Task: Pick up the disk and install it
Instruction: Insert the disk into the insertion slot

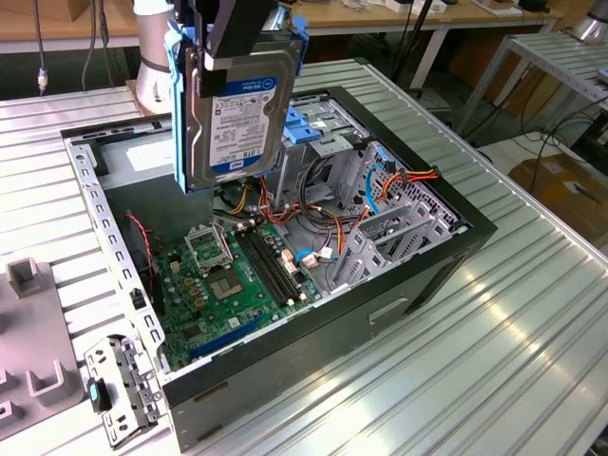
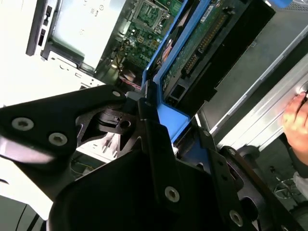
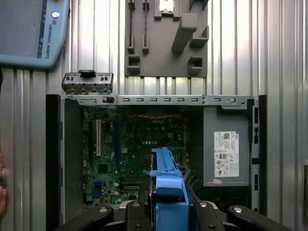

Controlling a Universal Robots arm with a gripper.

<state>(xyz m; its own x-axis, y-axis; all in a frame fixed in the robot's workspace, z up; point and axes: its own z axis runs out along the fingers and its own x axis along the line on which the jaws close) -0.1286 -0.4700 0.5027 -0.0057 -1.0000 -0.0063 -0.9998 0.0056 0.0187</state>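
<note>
The gripper [image 1: 237, 33] is closed tight on the disk [image 1: 234, 112] and holds it by its flat faces. The disk hangs upright beneath it, above the motherboard [image 1: 237, 285] in the open case [image 1: 380, 313]. The disk's white-and-blue label [image 1: 245, 133] faces the exterior view. A white printed sticker [image 3: 226, 154] sits on the power supply [image 3: 226, 120].

The disk [image 1: 237, 114] was dark grey with bright blue rails and a white-and-blue label. The motherboard [image 1: 228, 280] was green, the case [image 1: 285, 370] black, the ribbed worktop [image 1: 475, 370] silvery, with a grey fixture [image 1: 28, 370] at the case's eight o'clock.
</note>
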